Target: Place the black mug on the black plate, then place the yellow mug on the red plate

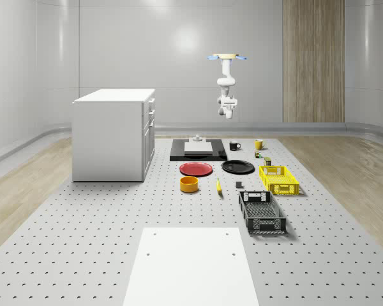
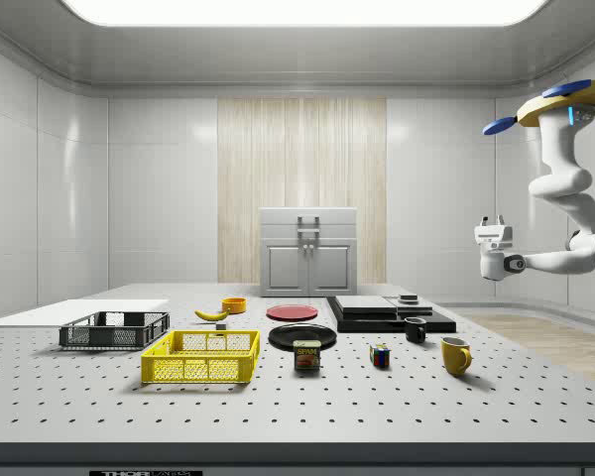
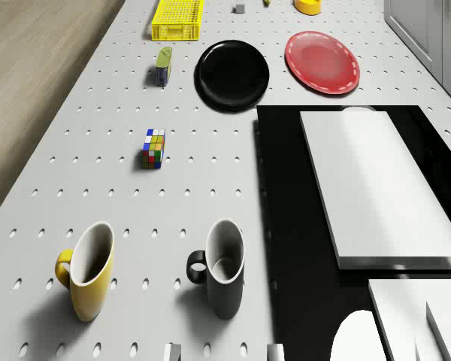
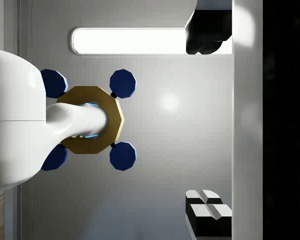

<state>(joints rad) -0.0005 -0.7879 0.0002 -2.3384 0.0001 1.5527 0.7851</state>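
The robot's white two-finger gripper hangs high above the perforated grey worktop, jaws' spacing impossible to tell, drone hovering beyond the far edge. The black ceramic mug stands upright beside the yellow ceramic mug, well apart from the round black plate; a good grasp likely means descending straight over its rim, clear of the handle.

Black mug with pale inside; yellow mug, also pale inside. Black plate glossy, red plate with thin pale dashed rim. Cube in blue, yellow, red, green, white squares. Yellow basket, black basket, orange-yellow bowl, yellow banana. Table light grey, dotted with dark holes. White cabinet. Drone gold with blue rotors, white arm.
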